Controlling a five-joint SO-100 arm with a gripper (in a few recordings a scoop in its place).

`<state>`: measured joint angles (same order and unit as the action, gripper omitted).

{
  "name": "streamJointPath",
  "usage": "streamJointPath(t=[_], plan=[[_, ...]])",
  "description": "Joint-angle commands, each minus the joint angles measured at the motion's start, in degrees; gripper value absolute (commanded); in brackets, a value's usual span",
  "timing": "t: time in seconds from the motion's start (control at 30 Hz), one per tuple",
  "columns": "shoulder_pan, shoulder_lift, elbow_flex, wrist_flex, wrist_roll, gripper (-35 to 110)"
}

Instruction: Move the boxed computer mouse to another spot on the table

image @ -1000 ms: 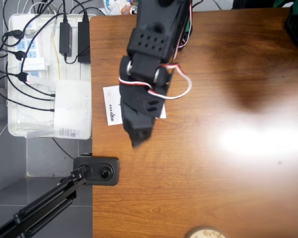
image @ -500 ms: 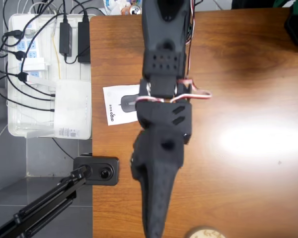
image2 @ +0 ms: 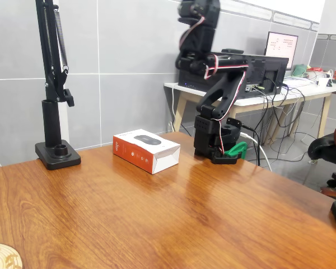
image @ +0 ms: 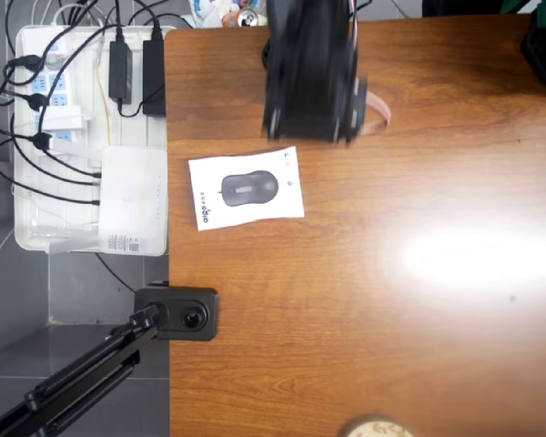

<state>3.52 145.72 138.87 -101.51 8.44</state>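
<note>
- Change since the earlier frames: the arm, which a second ago stretched down over the box and half a second ago reached well past it towards the near edge, is now folded back over its base at the top of the overhead view; the box lies fully uncovered.
- Left of the overhead view: a white tray of cables and power strips sits off the table's edge; a black camera-stand base sits at the table's left margin, below the box.
- Centre-left: the boxed computer mouse lies flat on the table, picture side up, apparently in the same spot as in the earlier frames; in the fixed view its orange-red side faces the camera.
- Centre: in the fixed view the arm stands folded upright, well apart from the box; its gripper points upward, and whether its jaws are spread or closed cannot be told.
- Judgement: nothing is held; either the move is complete and the arm has retired, or the box is not yet relocated.
</note>
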Motion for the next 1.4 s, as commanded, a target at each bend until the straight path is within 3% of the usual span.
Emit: streamJointPath(t=[0.0,0.43,0.83,1.37], plan=[[0.8,9.4,5.7,0.1,-1.8,0],[-1.1,32.4,21.6,-0.1,-1.8,0],[-3.3,32.4,21.6,0.1,-1.1,0],[-3.4,32.4,21.6,0.2,10.8,0]])
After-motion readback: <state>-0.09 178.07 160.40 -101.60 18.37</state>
